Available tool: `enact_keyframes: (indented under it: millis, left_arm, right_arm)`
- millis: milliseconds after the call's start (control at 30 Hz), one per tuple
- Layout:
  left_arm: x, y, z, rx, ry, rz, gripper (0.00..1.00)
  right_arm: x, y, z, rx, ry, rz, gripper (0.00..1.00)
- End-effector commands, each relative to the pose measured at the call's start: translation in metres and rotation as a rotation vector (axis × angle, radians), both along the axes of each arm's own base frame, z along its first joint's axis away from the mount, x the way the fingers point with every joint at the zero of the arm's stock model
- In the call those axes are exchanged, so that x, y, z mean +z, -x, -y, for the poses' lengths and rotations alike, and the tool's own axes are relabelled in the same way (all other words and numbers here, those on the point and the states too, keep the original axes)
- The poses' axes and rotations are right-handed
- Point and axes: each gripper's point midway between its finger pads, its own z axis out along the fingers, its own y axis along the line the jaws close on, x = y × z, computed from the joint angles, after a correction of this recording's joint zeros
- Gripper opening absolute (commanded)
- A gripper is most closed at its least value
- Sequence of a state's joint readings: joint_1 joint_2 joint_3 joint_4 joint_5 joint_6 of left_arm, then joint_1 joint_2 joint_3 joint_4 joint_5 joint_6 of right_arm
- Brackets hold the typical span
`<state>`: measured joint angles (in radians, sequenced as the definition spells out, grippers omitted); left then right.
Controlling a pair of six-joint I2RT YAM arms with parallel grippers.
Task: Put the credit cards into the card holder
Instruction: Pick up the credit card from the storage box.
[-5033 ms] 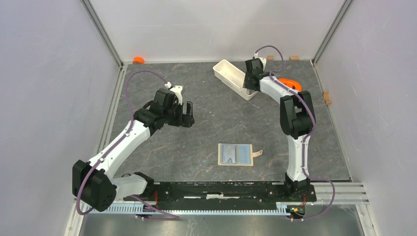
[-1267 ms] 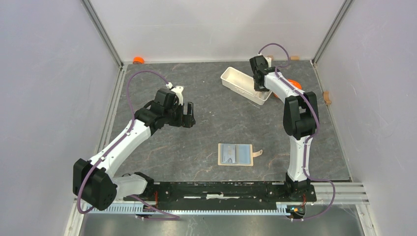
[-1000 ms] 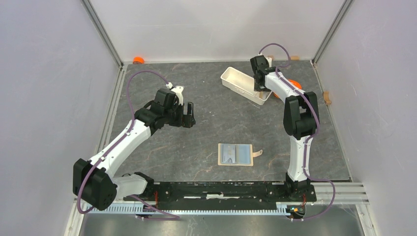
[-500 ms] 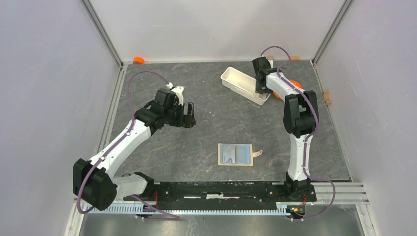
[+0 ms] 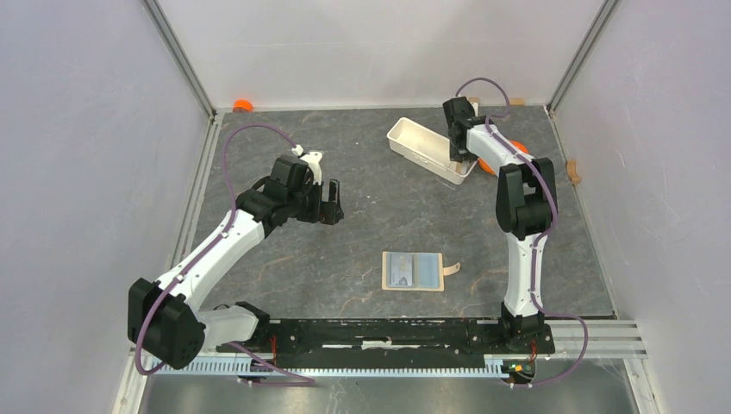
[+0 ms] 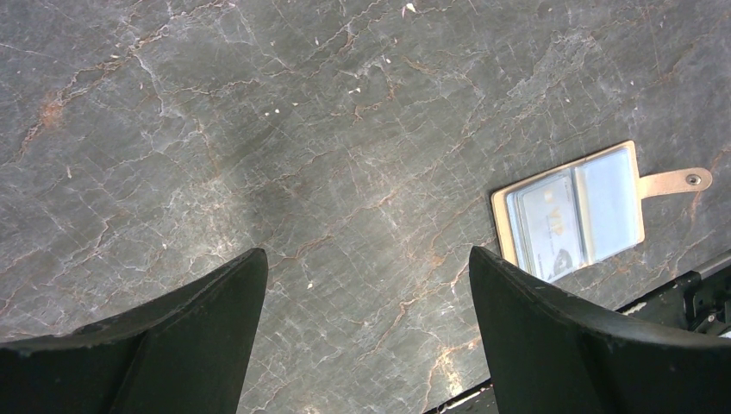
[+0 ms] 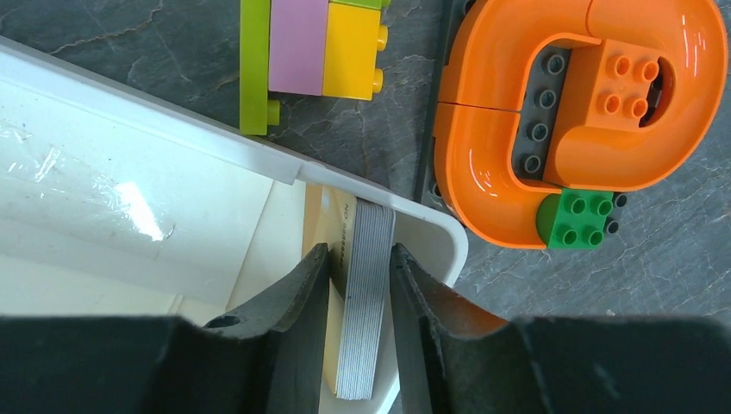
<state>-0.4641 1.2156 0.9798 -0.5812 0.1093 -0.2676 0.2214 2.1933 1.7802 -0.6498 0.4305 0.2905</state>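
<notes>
Right wrist view: the right end effector (image 7: 359, 252) is reaching down into the end of a white tray (image 7: 155, 116), and its two fingers are straddling the credit cards (image 7: 362, 293). These are standing on edge as a tight grey stack with a beige printed face. The pads have not yet closed on the stack's outer faces, but they are placed for a grip on the whole stack rather than on one card. Just beyond the fingertips the stack is butting against the tray's rounded end wall. Past that wall, an orange curved block (image 7: 517, 129) and a green, pink and yellow brick cluster (image 7: 319, 43) are lying on the desk (image 6: 259, 103).

Recommended handling: the squeeze should be coming on squarely across the flat faces. The lift should be going straight up, clear of the end wall, before any sideways travel. The tray looks light and may be dragged along, and loose cards could be fanning out of the middle of the stack.

The card holder (image 6: 573, 211) is lying open and flat, well away from this end effector towards the arm bases. One pocket appears to be showing a printed card. The left end effector (image 6: 366, 259) is hanging wide open and empty over bare desk, with the holder off to one side of it.
</notes>
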Motion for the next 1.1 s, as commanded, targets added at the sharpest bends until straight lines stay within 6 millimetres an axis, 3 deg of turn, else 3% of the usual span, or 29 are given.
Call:
enact_keyframes:
  millis: [0, 467, 833, 1067]
  left_arm:
    - [0.010, -0.003, 0.002, -0.027, 0.016, 0.045, 0.93]
    - [0.011, -0.003, 0.002, -0.028, 0.020, 0.049, 0.93]
    - [0.014, -0.001, 0.003, -0.031, 0.028, 0.053, 0.93]
    - [0.015, -0.001, 0.004, -0.033, 0.035, 0.054, 0.93]
  right_arm:
    - [0.030, -0.008, 0.007, -0.010, 0.014, 0.057, 0.36]
    - [0.047, -0.010, 0.009, -0.006, 0.019, 0.078, 0.33]
    - [0.042, -0.005, 0.013, -0.011, 0.026, 0.047, 0.32]
    - [0.051, -0.003, 0.017, -0.017, 0.045, 0.054, 0.33]
